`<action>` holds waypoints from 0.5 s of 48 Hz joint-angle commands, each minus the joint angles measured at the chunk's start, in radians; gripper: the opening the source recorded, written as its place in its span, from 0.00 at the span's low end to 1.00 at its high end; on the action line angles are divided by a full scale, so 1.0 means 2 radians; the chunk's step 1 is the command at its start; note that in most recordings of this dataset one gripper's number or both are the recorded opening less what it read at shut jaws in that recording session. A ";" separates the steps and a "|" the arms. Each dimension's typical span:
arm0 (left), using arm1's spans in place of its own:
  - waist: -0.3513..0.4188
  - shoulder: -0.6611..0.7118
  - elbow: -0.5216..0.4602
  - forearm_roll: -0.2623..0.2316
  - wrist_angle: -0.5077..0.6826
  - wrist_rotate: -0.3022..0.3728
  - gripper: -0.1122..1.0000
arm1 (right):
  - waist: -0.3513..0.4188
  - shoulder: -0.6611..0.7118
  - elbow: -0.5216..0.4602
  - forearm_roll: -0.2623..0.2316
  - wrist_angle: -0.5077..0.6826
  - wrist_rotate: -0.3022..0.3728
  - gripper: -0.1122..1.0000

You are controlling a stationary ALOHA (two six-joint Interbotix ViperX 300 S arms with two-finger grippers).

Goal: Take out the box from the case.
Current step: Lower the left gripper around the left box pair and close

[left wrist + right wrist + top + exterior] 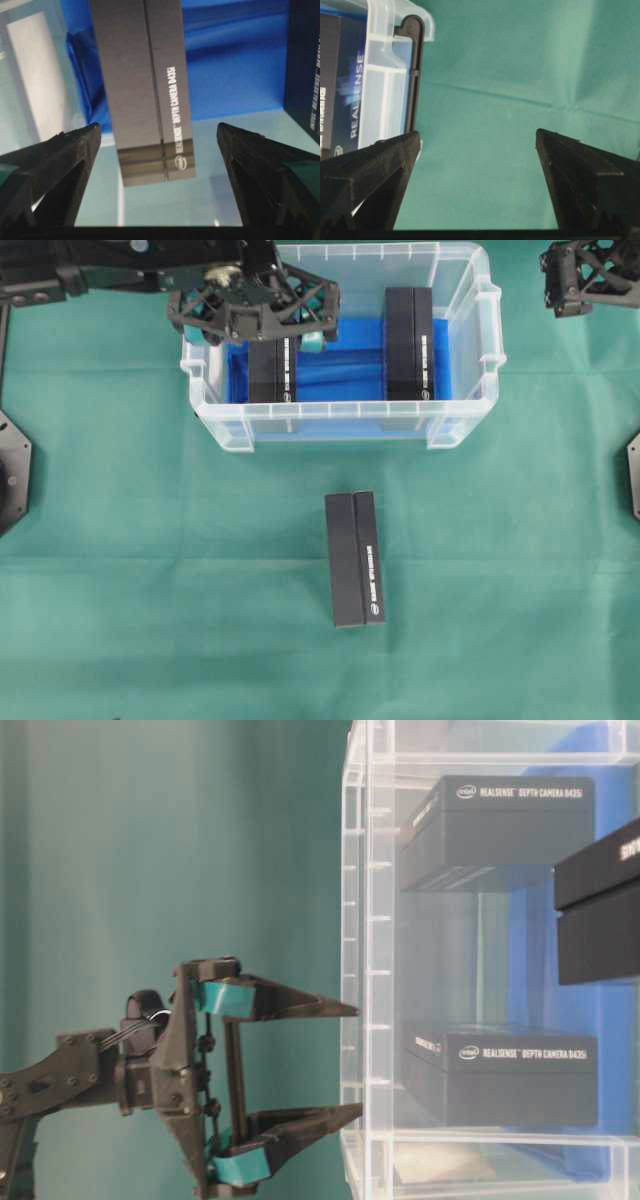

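- Case (345,425) at the surface's (150,590) far side, two boxes inside; left box (268,375) under left gripper (262,315).
- Left fingers (55,160) wide apart, straddling it, no contact.
- Right gripper (477,165) spread wide, empty, beside case corner.
- Third box (355,558) outside on the cloth.

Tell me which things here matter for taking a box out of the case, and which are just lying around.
In the job: case; left box in it, under the open left gripper; right box in it.
Lying about: box on the cloth; idle right gripper.
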State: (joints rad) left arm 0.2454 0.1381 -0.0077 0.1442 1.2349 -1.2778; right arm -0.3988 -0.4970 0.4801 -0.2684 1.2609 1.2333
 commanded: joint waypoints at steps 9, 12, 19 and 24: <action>0.001 0.003 0.008 0.002 -0.011 -0.003 0.99 | -0.001 -0.008 -0.001 -0.002 -0.002 -0.001 0.94; 0.001 0.004 0.012 0.002 -0.013 -0.007 0.99 | 0.000 -0.008 0.000 -0.002 -0.002 -0.001 0.94; 0.002 0.004 0.021 0.006 -0.028 -0.011 0.99 | -0.001 -0.009 0.003 -0.002 -0.002 -0.001 0.94; 0.003 0.005 0.027 0.010 -0.037 -0.014 0.99 | 0.000 -0.009 0.005 -0.002 -0.004 -0.001 0.94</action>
State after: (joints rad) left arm 0.2454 0.1641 0.0522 0.1534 1.1735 -1.2993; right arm -0.3988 -0.5031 0.4970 -0.2684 1.2609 1.2333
